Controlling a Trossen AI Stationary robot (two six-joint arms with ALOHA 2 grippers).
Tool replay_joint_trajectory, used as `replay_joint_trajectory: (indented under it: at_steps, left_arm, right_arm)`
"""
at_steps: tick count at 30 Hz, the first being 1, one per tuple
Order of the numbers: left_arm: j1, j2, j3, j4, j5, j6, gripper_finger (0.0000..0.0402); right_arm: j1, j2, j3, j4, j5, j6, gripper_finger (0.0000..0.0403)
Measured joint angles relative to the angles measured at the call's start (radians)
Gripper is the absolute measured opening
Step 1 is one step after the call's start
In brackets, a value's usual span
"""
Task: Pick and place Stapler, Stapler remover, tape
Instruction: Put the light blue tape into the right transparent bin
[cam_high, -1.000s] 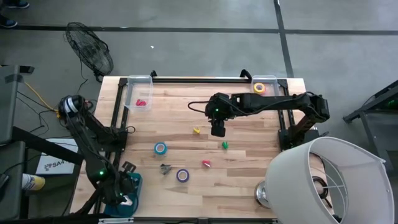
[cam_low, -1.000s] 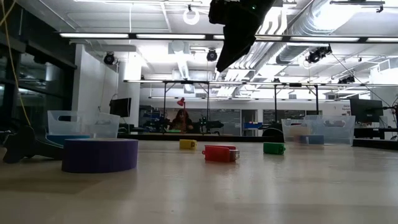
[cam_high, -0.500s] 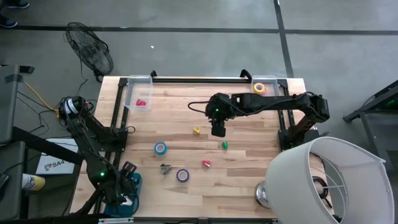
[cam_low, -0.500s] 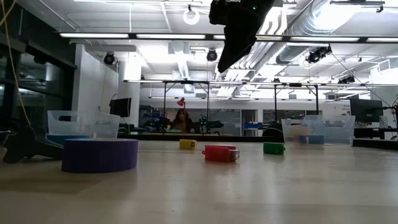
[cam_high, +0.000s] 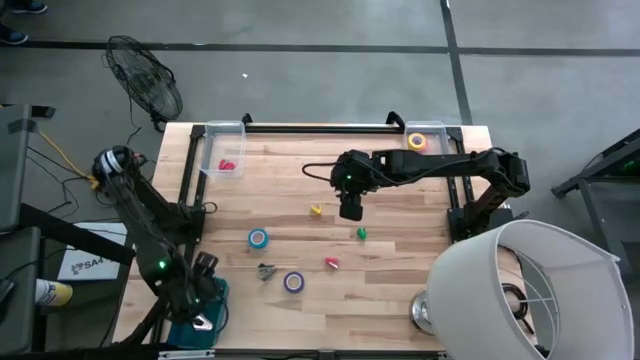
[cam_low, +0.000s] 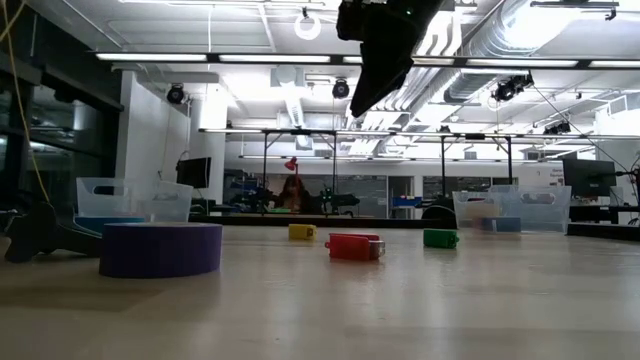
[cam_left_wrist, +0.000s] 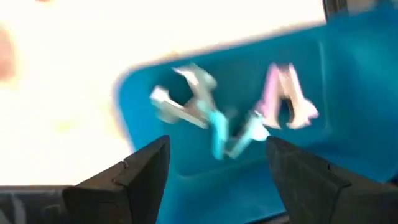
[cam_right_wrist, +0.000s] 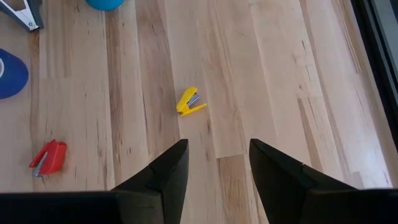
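Both hands are released and hold nothing. Left hand (cam_left_wrist: 214, 171) hangs with fingers apart over the blue plastic bin (cam_high: 205, 305) at the bench's near left corner; below it lie a pale blue staple remover (cam_left_wrist: 217, 127) and a pink staple remover (cam_left_wrist: 283, 99). Right hand (cam_right_wrist: 214, 165) hovers spread above the middle of the pale wooden plank bench (cam_high: 400, 290), with a small yellow stapler (cam_right_wrist: 191, 102) just ahead of its fingertips. Off to its side sit a red stapler (cam_high: 331, 263), a green stapler (cam_high: 361, 233), a blue tape ring (cam_high: 258, 238), a purple tape ring (cam_high: 293, 282) and a dark staple remover (cam_high: 265, 270). A yellow tape ring (cam_high: 417, 141) rests in the far clear bin (cam_high: 440, 128). A black fan (cam_high: 145, 75) stands on the grey concrete floor (cam_high: 320, 60); strip lights and ducts cross the ceiling.
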Motion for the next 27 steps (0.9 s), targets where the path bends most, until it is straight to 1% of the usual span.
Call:
replay_joint_trajectory:
  at_steps: [4,6,8,18,22,27]
  left_arm:
    - [0.060,-0.040,0.040,-0.119,-0.131,0.075,0.0259]
    - [0.099,-0.052,0.047,-0.162,-0.167,0.118,0.0259]
    - [0.148,-0.055,0.047,-0.184,-0.177,0.186,0.0259]
    - [0.473,-0.054,0.047,-0.172,-0.181,0.600,0.0259]
    - [0.587,-0.054,0.024,-0.092,-0.152,0.747,0.0259]
    - [0.676,-0.054,-0.052,0.006,-0.088,0.871,0.0259]
  right_arm:
    - [0.000,0.000,0.000,0.000,0.000,0.000,0.0161]
    - [0.000,0.000,0.000,0.000,0.000,0.000,0.0161]
    - [0.000,0.000,0.000,0.000,-0.004,0.000,0.0161]
    - [0.000,0.000,0.000,0.000,-0.038,0.000,0.0161]
    - [0.000,0.000,0.000,0.000,-0.039,-0.004,0.0161]
    - [0.000,0.000,0.000,0.000,-0.040,-0.006,0.0161]
